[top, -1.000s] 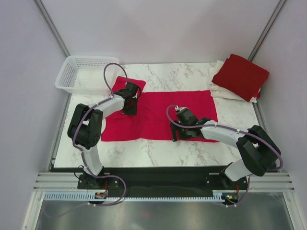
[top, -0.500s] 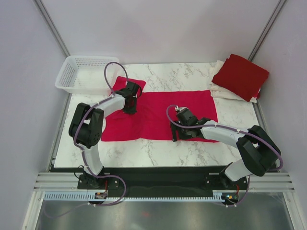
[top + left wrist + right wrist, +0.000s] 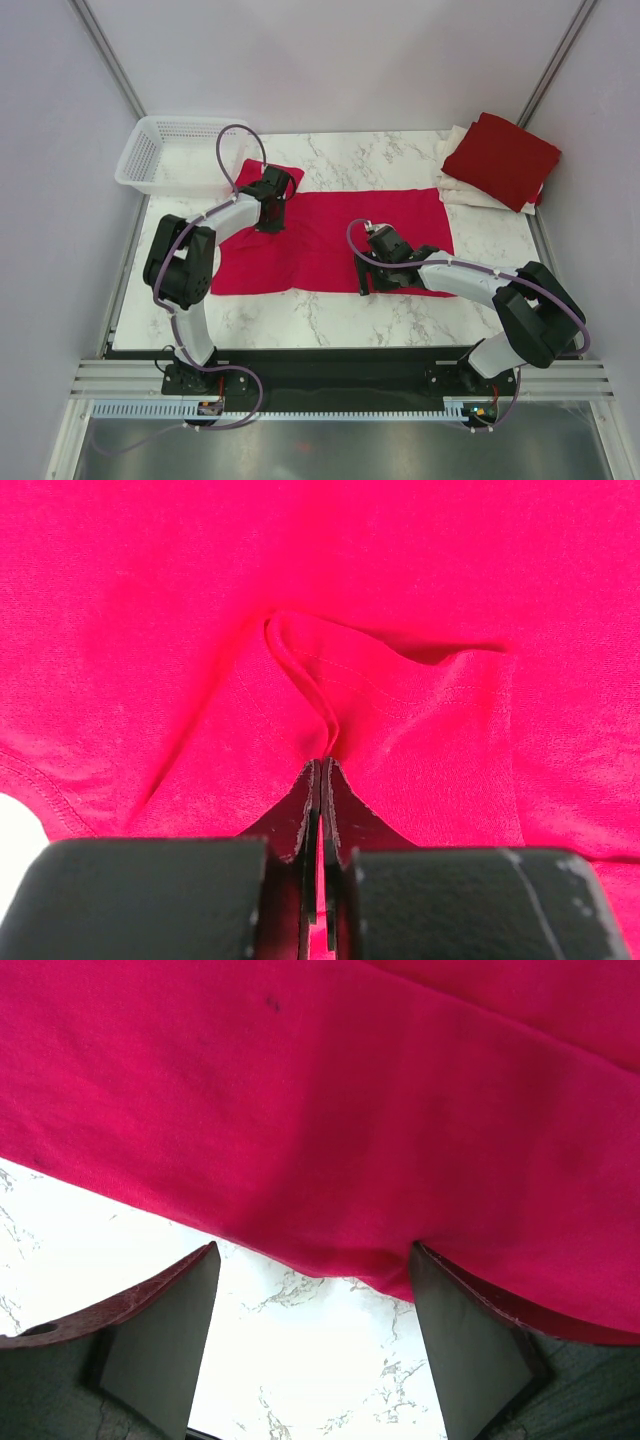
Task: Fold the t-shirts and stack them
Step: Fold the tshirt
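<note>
One crimson t-shirt fold between clenched left fingers, its hem between splayed right fingers.

Marble table — crimson t-shirt spread mid-table, white basket far left, folded cream shirts far right

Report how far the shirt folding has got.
Done: a folded dark shirt lies on folded white shirts at the far right corner. In hand: the red shirt lies spread out; the left claw is shut on a pinch of it, the right claw open at its near edge. Left: fold it and stack it.
</note>
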`<state>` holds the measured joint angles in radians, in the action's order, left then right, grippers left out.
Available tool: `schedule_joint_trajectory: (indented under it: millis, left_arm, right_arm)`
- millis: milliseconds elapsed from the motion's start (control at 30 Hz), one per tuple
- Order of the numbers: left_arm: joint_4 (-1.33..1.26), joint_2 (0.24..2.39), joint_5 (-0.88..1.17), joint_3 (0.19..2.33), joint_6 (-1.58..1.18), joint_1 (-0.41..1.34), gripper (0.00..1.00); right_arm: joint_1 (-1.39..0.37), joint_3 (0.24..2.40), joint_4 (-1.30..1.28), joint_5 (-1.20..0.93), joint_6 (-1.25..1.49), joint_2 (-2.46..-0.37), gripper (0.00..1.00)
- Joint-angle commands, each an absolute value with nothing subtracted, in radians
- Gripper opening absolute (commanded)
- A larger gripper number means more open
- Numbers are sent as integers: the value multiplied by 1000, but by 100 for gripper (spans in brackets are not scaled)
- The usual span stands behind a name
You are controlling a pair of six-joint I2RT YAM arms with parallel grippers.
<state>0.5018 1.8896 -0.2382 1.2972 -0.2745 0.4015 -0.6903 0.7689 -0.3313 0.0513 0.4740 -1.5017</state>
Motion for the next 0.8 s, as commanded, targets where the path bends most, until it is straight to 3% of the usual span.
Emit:
schedule_joint_trajectory:
  millis: [0,433,533,567,600,667,733,767]
  left_arm:
    - [515,1864,-287,1342,-229,407,2]
    - [649,1977,-604,1546,29,384,2]
    - [660,2019,-663,1575,78,368,7]
    - [661,2040,-667,1578,81,364,10]
    - [661,2052,-667,1577,83,350,28]
    - [663,2083,-667,1583,81,330,40]
    - [669,2094,-679,1594,74,302,70]
    - [676,2095,-704,1600,69,296,77]
  right_arm:
    - [-690,727,-365,55,466,-1546,85]
    - [-689,715,-338,54,457,-1548,86]
    - [-689,713,-330,54,456,-1549,86]
    - [-689,712,-330,52,457,-1549,86]
    - [-690,712,-330,52,456,-1548,86]
    - [-689,710,-327,49,453,-1546,86]
    - [-690,709,-328,43,453,-1542,86]
    - [-690,709,-328,40,451,-1539,86]
